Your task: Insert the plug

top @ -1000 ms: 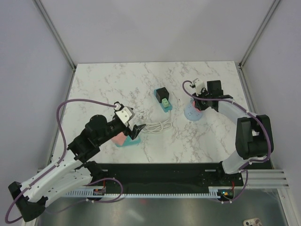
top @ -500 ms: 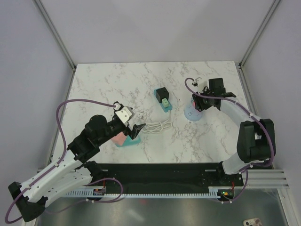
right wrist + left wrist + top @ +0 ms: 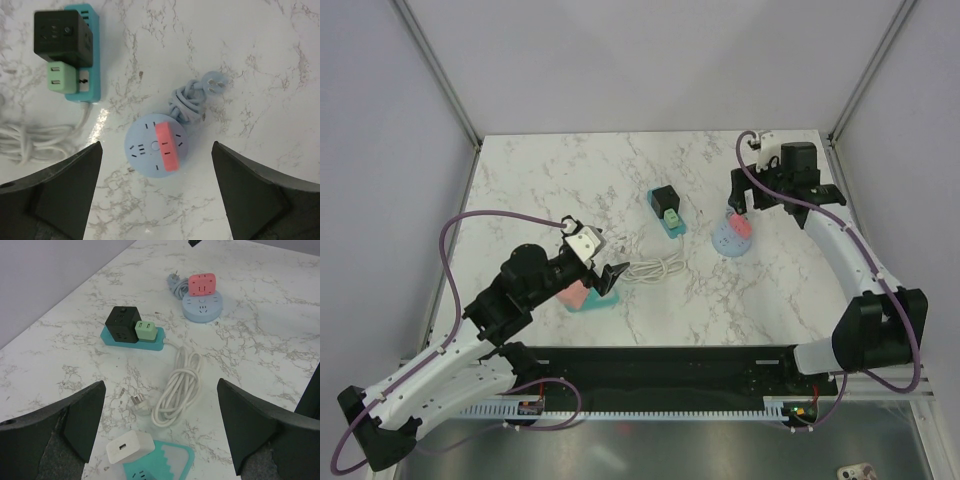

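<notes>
A: Marble top (image 3: pixel 520 180), white with grey veins. What sits closest to the arm bases?
B: The left gripper (image 3: pixel 607 274), its fingers spread wide with nothing between them. It hangs over a teal power strip (image 3: pixel 167 462) that carries a white charger (image 3: pixel 130 446) at one end.
A: And just past that?
B: A white cable (image 3: pixel 181 382), looped in a long coil and lying flat. Its loose plug (image 3: pixel 138 404) lies on the marble beside the coil, in no socket.
A: Farther on?
B: A second teal strip (image 3: pixel 159 344). A black cube (image 3: pixel 122 325) and a pale green adapter (image 3: pixel 146 331) stand on it side by side, touching.
A: Where is the pink plug?
B: Off to the right of that strip. The pink plug (image 3: pixel 167 147) sits on top of a round blue socket (image 3: pixel 141 147), a little off its centre. How deep it is seated I cannot tell.
A: Anything else by the socket?
B: Its own cord (image 3: pixel 186 104), bundled in a knot against the rim, with the prongs (image 3: pixel 216 84) lying on the marble.
A: And the right gripper?
B: The right gripper (image 3: pixel 157 146) hangs above the socket, jaws wide apart, touching neither plug nor socket. From overhead that arm reaches toward the back right corner of the table, past everything else.
</notes>
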### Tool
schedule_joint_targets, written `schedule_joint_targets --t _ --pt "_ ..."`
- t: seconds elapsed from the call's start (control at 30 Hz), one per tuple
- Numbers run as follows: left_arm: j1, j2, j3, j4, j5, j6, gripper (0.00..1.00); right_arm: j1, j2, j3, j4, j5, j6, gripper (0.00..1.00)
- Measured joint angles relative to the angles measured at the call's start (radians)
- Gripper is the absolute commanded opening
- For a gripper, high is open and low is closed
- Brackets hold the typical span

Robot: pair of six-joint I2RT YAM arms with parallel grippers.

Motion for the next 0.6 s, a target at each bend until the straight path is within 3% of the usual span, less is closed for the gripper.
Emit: schedule_joint_targets --t 0.33,0.6 --pt "0.0 0.009 0.01 0.0 0.013 -0.063 1.0 0.001 -0.209 -0.075 0.007 0.0 0.43 0.98" --pt "0.018 0.107 0.149 -0.002 0.035 -0.311 1.0 0.001 -0.456 -0.268 -0.008 -0.011 0.603 0.98"
